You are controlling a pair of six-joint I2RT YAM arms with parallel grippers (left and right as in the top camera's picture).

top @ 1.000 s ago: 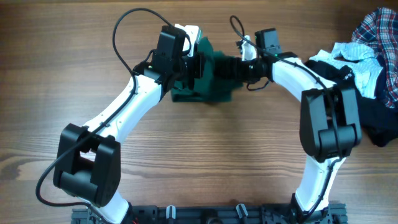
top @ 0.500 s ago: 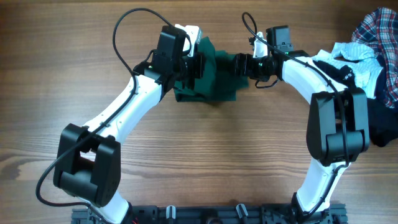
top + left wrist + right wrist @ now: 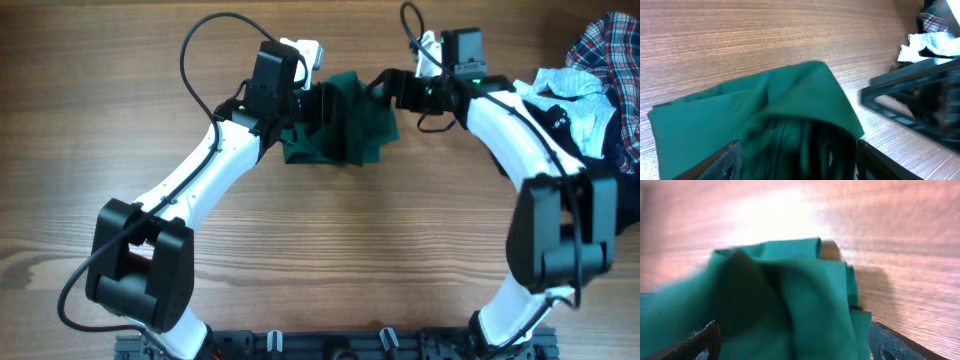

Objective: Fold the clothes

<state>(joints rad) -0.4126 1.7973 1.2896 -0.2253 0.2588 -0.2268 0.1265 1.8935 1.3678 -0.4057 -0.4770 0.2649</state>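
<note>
Now the left gripper has gone from pinched together to fingers spread, arm otherwise in the same spot; the left wrist view shows both fingertips wide apart with cloth lying loose between them, nothing clamped. Right gripper has pulled back off the cloth toward the worktop's far edge and to the right; its fingers also stand apart. Plain dark green fabric garment sits near the middle of the far edge of the brown wood-grain worktop, lying wider toward the right than a second ago. It's a rumpled, roughly folded bundle with layered edges and a raised fold peaking at the top. Red-navy-white plaid shirt, small white cloth piece and black garment are heaped at the worktop's right edge, cut off by the frame. Green garment's left side is hidden under the left wrist from overhead. Right wrist view is blurred and washed out; can't tell whether the cloth touches those fingers.
</note>
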